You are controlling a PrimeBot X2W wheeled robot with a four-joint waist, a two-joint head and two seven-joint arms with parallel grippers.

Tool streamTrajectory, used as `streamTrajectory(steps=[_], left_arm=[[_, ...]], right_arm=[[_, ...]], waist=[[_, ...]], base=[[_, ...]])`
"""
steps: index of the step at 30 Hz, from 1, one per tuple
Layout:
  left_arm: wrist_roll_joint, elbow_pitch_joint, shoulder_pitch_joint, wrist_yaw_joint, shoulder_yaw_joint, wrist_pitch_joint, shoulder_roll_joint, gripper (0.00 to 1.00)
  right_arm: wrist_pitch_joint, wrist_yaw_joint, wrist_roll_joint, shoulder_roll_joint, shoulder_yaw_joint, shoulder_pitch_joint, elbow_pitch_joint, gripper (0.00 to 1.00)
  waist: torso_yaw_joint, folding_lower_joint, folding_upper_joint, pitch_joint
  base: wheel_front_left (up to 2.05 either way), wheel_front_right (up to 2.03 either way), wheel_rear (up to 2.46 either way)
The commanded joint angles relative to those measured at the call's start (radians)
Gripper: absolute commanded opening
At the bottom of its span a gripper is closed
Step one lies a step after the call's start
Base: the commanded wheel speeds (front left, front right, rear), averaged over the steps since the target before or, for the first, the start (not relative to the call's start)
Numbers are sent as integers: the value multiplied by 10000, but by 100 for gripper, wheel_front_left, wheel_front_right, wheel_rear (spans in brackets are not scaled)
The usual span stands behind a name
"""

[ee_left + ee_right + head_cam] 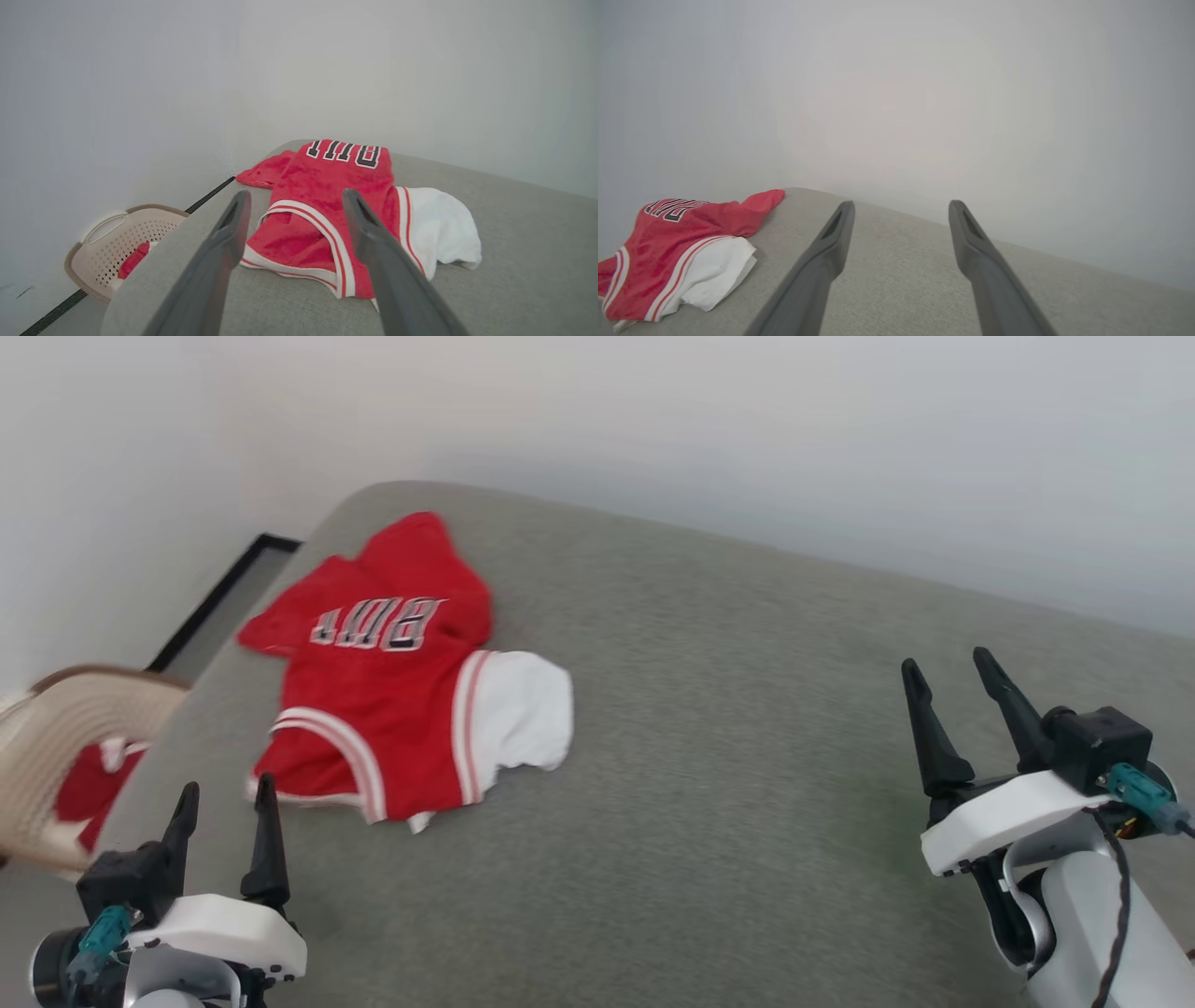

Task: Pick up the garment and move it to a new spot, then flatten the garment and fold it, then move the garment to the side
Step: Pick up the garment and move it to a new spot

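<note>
The garment (pixel 392 691), a red jersey with a white sleeve, striped trim and black lettering, lies crumpled on the left part of the grey cushioned surface (pixel 747 784). My left gripper (pixel 229 798) hovers open just in front of its near hem. In the left wrist view the garment (pixel 327 210) lies right beyond my open fingers (pixel 231 233). My right gripper (pixel 952 686) is open far to the right, over bare cushion. The right wrist view shows the garment (pixel 677 252) at the lower left, well away from its fingers (pixel 836 242).
A beige perforated laundry basket (pixel 56 747) with red and white cloth inside stands on the floor left of the cushion's edge, also seen as the basket (pixel 117 242). A pale wall runs behind the cushion. Wide bare cushion lies between garment and right gripper.
</note>
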Motion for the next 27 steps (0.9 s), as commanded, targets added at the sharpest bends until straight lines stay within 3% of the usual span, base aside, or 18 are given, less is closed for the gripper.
streamTrajectory(steps=[1, 12, 22, 27], left_arm=[[83, -91, 157, -14, 90, -57, -69, 100], [351, -384, 480, -11, 589, -57, -363, 100], [442, -584, 709, -16, 860, -57, -589, 100], [191, -441, 254, -19, 175, -57, -340, 100]], right_arm=[[-48, 47, 79, 52, 29, 80, 19, 100], [-48, 45, 226, 277, 476, 40, 83, 100], [-48, 27, 298, 325, 803, -300, 194, 100], [-48, 27, 305, 321, 714, -138, 182, 100]], waist=[[562, 0, -1, -28], [1902, 0, -1, -75], [1974, 0, -1, 43], [1680, 0, -1, 72]], base=[[0, 0, 0], [0, 0, 0], [0, 0, 0], [0, 0, 0]])
